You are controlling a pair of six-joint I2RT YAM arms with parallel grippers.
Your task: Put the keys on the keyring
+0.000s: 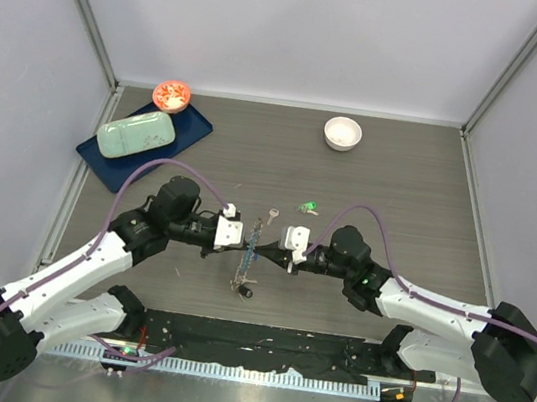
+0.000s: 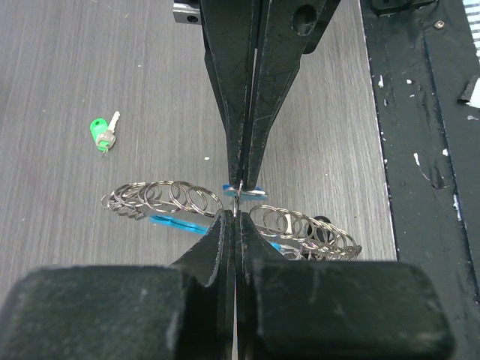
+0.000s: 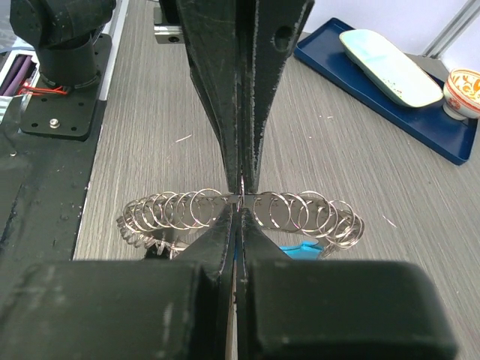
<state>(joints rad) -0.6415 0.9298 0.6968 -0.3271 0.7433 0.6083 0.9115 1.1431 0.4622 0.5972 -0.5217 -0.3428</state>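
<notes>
The keyring, a chain of many thin silver rings with a light-blue strip, hangs between my two grippers well above the table. My left gripper and right gripper meet tip to tip, both shut on its middle. In the left wrist view my own tips pinch it below the right gripper's fingers. In the right wrist view my tips pinch the keyring. A green-headed key and a silver key lie behind. A black-headed key hangs on the ring.
A white bowl stands at the back. A blue tray at back left holds a pale green dish; a red bowl stands behind it. The black base plate runs along the near edge.
</notes>
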